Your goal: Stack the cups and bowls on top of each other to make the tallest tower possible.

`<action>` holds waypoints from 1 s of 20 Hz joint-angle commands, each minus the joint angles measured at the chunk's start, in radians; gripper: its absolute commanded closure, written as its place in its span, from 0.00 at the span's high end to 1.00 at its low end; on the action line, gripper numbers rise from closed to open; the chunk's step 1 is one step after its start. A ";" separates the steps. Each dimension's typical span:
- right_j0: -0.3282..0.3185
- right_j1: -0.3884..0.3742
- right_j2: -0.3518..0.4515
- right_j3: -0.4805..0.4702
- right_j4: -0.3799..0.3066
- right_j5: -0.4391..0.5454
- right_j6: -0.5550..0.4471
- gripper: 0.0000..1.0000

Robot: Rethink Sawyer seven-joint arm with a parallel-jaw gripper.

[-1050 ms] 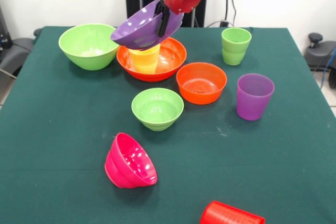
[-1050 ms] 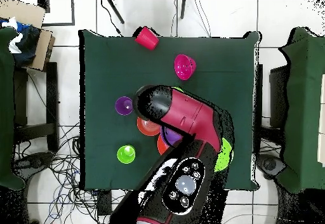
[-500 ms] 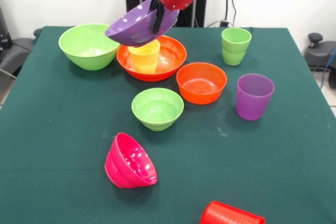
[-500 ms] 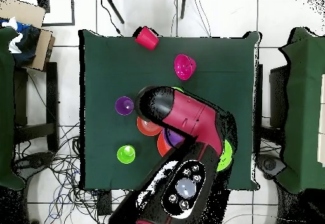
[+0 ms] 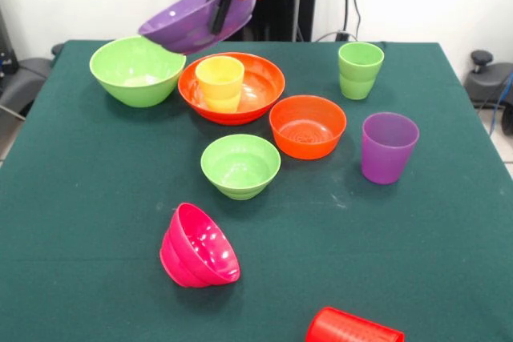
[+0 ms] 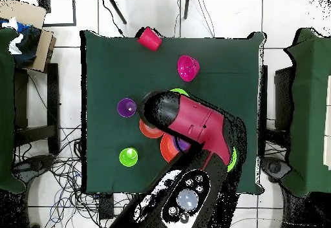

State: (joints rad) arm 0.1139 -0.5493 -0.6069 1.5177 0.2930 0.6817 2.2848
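Gripper: we see the gripper (image 5: 216,7) pinching the rim of the purple bowl (image 5: 192,28).
Purple bowl: tilted in the air, just below the gripper, between the large green bowl (image 5: 136,70) on the left and the orange bowl (image 5: 255,90).
Yellow cup (image 5: 220,82): upright inside that orange bowl.
Overhead: the arm (image 6: 187,119) seems to hide most of the purple bowl.

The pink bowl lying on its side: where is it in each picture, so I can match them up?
Front view: the pink bowl lies low, left of centre, tipped on its side.
Overhead view: it sits upper right of centre.
Shared landmark: the red cup, lying on its side at the same table edge.
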 commanded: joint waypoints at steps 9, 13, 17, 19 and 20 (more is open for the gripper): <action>0.034 0.069 0.049 0.008 -0.047 0.081 0.136 0.00; 0.060 0.105 0.029 -0.031 -0.031 0.096 0.190 0.00; 0.076 0.168 0.000 -0.082 -0.011 0.087 0.242 0.00; 0.074 0.184 -0.002 -0.088 -0.004 0.067 0.242 0.00; 0.073 0.190 -0.003 -0.088 -0.001 0.056 0.238 0.00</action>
State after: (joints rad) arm 0.1655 -0.4820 -0.6534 1.4961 0.2922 0.6817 2.2848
